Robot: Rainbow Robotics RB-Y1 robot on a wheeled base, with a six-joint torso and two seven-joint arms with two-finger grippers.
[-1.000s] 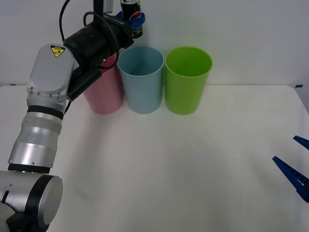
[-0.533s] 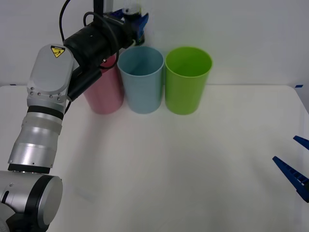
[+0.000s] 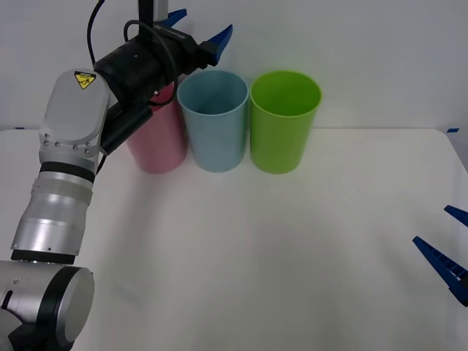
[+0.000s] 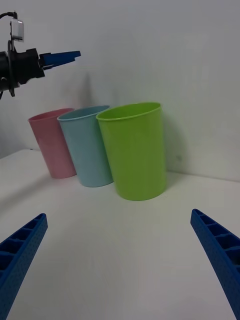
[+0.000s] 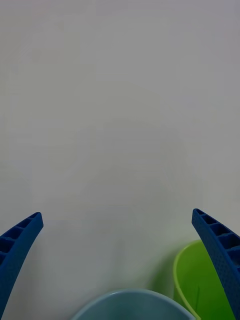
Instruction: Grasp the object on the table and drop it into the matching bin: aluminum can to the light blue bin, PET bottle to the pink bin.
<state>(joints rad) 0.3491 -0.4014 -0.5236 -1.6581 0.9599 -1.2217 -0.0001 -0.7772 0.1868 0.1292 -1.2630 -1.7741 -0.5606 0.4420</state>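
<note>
You are at the release step: on the white counter (image 3: 292,256), upper left of the frame, the light blue bin (image 3: 213,121) stands beneath the left gripper (image 3: 199,28), jaws apart and empty. The can is out of sight, presumably inside. Next, withdraw the arm. The right gripper (image 3: 446,252) idles at lower right, jaws apart.

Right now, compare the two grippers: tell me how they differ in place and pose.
The left gripper is raised high above the light blue bin, at the back of the table; the right gripper sits low at the table's right edge, far from the bins. The left gripper's fingers point toward the wall; the right gripper faces the lime green bin. Both are open and hold nothing.
</note>
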